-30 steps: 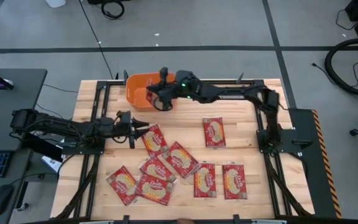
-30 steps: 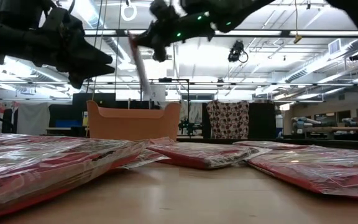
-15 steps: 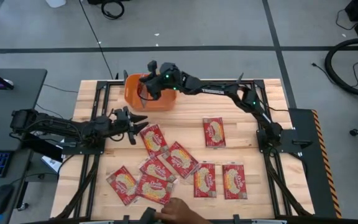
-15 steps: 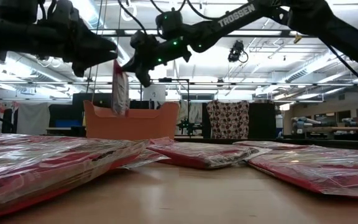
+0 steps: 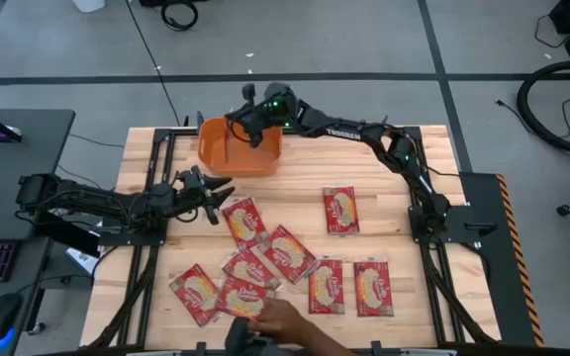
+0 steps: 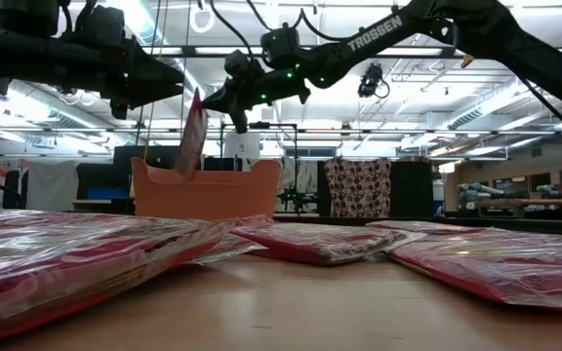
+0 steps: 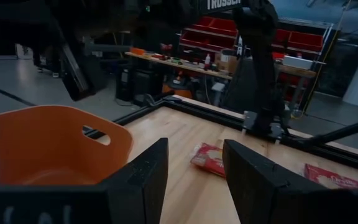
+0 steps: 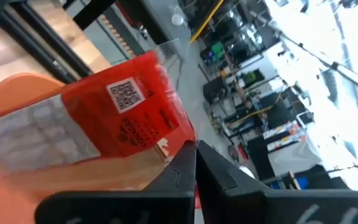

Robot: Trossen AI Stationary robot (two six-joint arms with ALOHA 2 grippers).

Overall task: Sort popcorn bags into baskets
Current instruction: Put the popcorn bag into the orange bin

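The orange basket (image 5: 228, 150) stands at the table's far edge, left of centre. My right gripper (image 6: 219, 97) hovers above it, shut on one red popcorn bag (image 6: 191, 135). Several more red bags lie flat on the table: one alone (image 5: 340, 210), a loose overlapping group (image 5: 255, 259), and two side by side (image 5: 349, 287). My left gripper (image 5: 218, 188) is open, just near of the basket, beside the nearest bag (image 5: 244, 220), and touches nothing. In the left wrist view its fingers (image 7: 148, 177) are to the right of the basket (image 7: 48, 140). My right gripper pinches the bag between its two fingers (image 8: 180, 175) at an edge region (image 8: 166, 134) near its upper end (image 6: 199, 98), coming from the table's right and slanting down. The bag hangs tilted below the fingers, and its lower end (image 6: 180, 168) dips behind the basket's near wall.
A person's hand (image 5: 283, 320) reaches in from the near edge onto the group of bags. Black frame rails run along the table's left and right sides. Bare wood lies between the basket and the lone bag.
My right gripper has carried the bag toward the table's far left, from above the basket's near part to farther back above it. The bag has turned from edge-on to tilted, and its lower end has sunk behind the basket wall. My left gripper has crept toward the far edge. A person's hand has come in at the near edge.
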